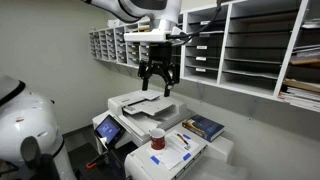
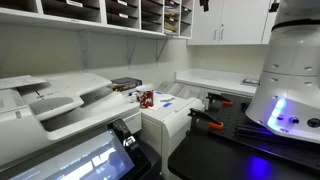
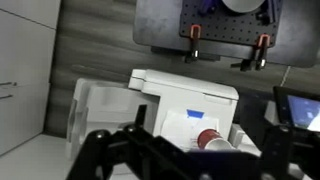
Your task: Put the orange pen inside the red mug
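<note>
1. The gripper (image 1: 158,86) hangs above the white printer (image 1: 135,103), up and back from the red mug (image 1: 157,134), fingers spread wide and empty.
2. The mug stands upright on a white cabinet top (image 1: 141,141) (pale rim visible in the wrist view).
3. The orange pen (image 1: 183,139) lies just beside the mug, toward the book (image 1: 205,127).

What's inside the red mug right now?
Nothing sticks out above the rim of the red mug; in an exterior view only its pale inside shows. Its own wall hides the bottom in every view.
</note>
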